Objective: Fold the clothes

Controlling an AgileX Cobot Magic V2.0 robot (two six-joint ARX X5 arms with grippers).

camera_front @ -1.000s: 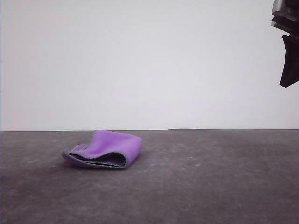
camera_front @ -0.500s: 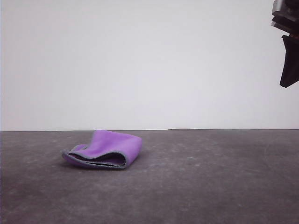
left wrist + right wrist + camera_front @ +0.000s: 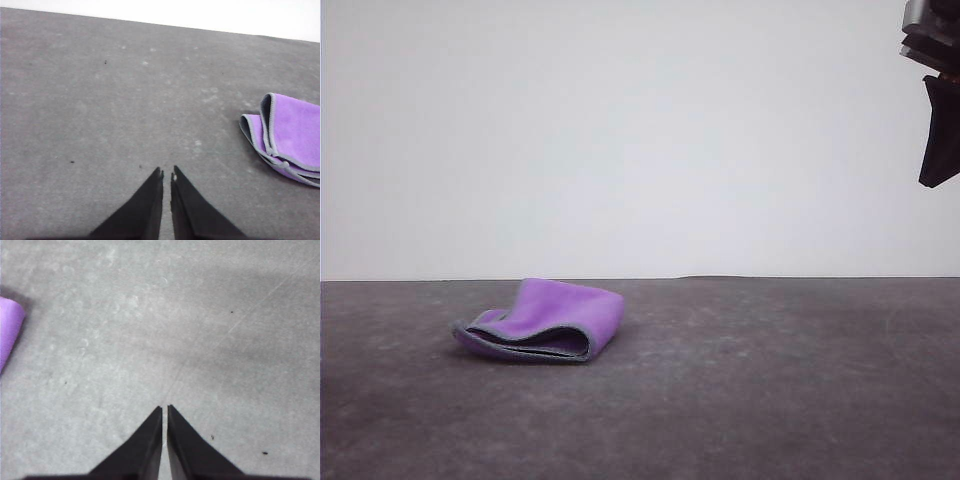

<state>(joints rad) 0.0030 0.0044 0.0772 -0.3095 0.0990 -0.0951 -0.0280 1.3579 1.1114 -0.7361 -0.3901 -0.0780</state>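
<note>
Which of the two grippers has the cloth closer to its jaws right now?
The left gripper: its wrist view has the folded purple cloth with much of its layered, grey-edged end in frame. The right gripper sees just a purple sliver at the frame edge.

No readable text, label, brand, number or sign appears anywhere

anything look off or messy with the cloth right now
The cloth is folded but loosely: its upper layer bulges up and gapes open at the near edge instead of lying flat, and the grey edges don't line up. No damage shows. Both grippers, left and right, are apart from it.
</note>
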